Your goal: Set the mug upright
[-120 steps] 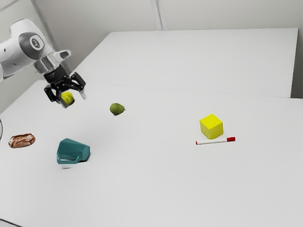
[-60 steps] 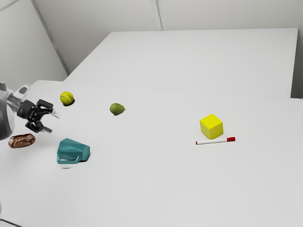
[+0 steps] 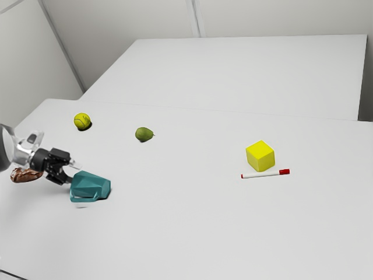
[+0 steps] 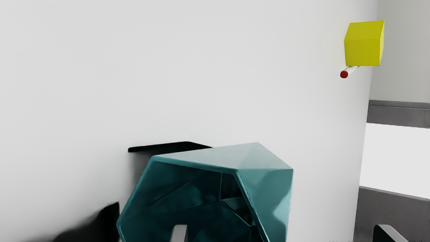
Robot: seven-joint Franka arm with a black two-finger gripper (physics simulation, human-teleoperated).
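My gripper (image 3: pixel 73 172) stands wide open and empty, one finger at the mouth of the teal mug (image 4: pixel 268 191), the other outside its wall. The mug lies on its side, well short of the yellow cube (image 3: pixel 260 156). I'm lining up the grasp; next I should ease forward, pinch that wall, then lift and rotate.

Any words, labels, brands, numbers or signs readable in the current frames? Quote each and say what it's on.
None that I can read.
Marker: no lettering can be made out; any print would be too small.
Tennis ball: a dark curved line, no legible brand.
Mug: no print on the faces in sight.
Yellow cube: none on its visible faces.
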